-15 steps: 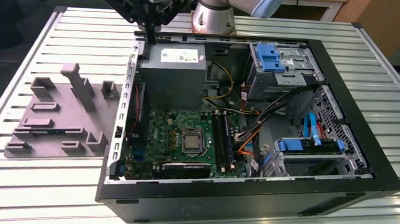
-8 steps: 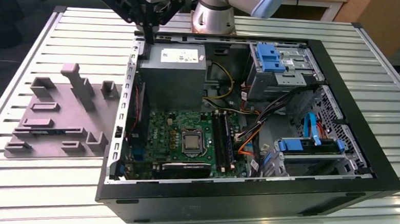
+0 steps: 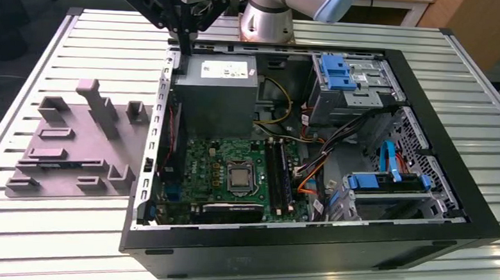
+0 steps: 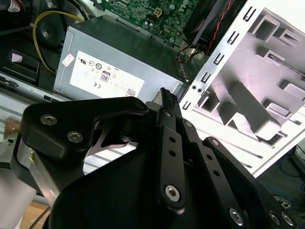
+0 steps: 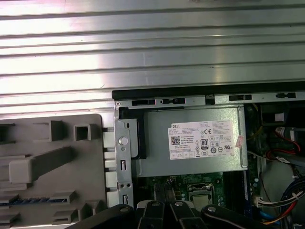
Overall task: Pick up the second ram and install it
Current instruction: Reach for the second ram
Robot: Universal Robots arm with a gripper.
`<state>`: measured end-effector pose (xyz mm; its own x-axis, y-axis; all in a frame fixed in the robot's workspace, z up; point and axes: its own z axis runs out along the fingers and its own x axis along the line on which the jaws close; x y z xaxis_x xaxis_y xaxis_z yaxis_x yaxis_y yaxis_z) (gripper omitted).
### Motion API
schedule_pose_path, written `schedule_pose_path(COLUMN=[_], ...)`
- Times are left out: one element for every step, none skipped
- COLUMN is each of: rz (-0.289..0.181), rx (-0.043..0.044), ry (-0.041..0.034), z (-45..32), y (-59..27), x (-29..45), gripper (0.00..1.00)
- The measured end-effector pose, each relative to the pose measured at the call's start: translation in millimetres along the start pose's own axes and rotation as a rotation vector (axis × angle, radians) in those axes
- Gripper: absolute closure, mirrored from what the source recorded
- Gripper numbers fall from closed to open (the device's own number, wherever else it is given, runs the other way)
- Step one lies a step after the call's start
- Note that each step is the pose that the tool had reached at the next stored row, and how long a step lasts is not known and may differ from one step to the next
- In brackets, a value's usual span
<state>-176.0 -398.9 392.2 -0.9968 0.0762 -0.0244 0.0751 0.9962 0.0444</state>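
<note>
The second ram (image 3: 67, 164) is a thin bluish strip lying flat in a groove of the grey moulded tray (image 3: 79, 137), at the exterior view's left of the open computer case. The first wrist view shows the second ram (image 5: 24, 201) in the tray (image 5: 52, 167) too. My gripper (image 3: 186, 51) hangs above the case's back corner, over the edge of the grey power supply (image 3: 216, 93). Its fingers look pressed together with nothing between them. In the second wrist view the gripper (image 4: 164, 94) points at the gap between power supply (image 4: 109, 62) and tray (image 4: 257, 81).
The black case (image 3: 313, 246) lies open on a slatted metal table (image 3: 48, 232). Inside are the green motherboard (image 3: 223, 158) with long black slots (image 3: 276, 173), loose cables (image 3: 308, 175) and blue drive brackets (image 3: 385, 182). The arm's base (image 3: 265, 19) stands behind the case.
</note>
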Motion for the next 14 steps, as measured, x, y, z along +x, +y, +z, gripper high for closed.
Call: schedule_pose_path(rz=[0.0, 0.0, 0.0, 0.0, 0.0, 0.0, 0.0, 0.0, 0.0, 0.0, 0.0, 0.0, 0.0, 0.0], rx=[0.0, 0.0, 0.0, 0.0, 0.0001, 0.0, 0.0, 0.0, 0.0, 0.0, 0.0, 0.0, 0.0001, 0.0], ry=[0.0, 0.0, 0.0, 0.0, 0.0, 0.0, 0.0, 0.0, 0.0, 0.0, 0.0, 0.0, 0.0, 0.0], z=[0.0, 0.0, 0.0, 0.0, -0.1, -0.1, -0.1, -0.1, -0.1, -0.1, -0.1, -0.2, -0.2, -0.2], y=[0.0, 0.0, -0.1, -0.1, -0.1, -0.2, -0.2, -0.2, -0.3, -0.3, -0.3, -0.4, -0.4, -0.5], x=[0.2, 0.5, 0.9, 1.3, 1.8, 2.3, 2.7, 3.2, 3.7, 4.2, 4.7, 5.2, 5.6, 6.1], gripper=[0.89, 0.89, 0.89, 0.89, 0.89, 0.89, 0.89, 0.89, 0.89, 0.89, 0.89, 0.89, 0.89, 0.89])
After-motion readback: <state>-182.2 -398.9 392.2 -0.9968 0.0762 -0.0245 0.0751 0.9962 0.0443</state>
